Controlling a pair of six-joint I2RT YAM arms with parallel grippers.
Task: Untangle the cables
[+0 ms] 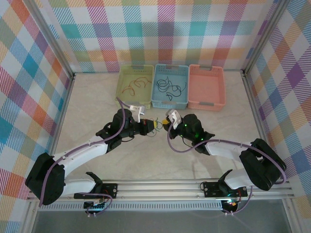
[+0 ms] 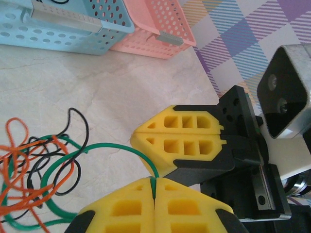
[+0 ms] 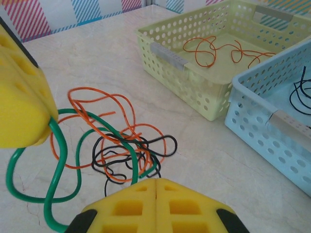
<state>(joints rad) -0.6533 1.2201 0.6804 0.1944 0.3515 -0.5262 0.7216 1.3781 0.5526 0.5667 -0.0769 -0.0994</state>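
The green cable is clamped in the shut left gripper, presumably for drawing out of the cables tangled on the table. The right gripper is closed alongside, its hold unconfirmed.

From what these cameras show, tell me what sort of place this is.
Probably a robot test cell: checked panel walls box in a marble-look table, the left arm and right arm are bolted to a rail, and a yellow-green basket, blue basket and pink basket line the back.

The cables lie on the table between left claw and right claw (baskets behind).
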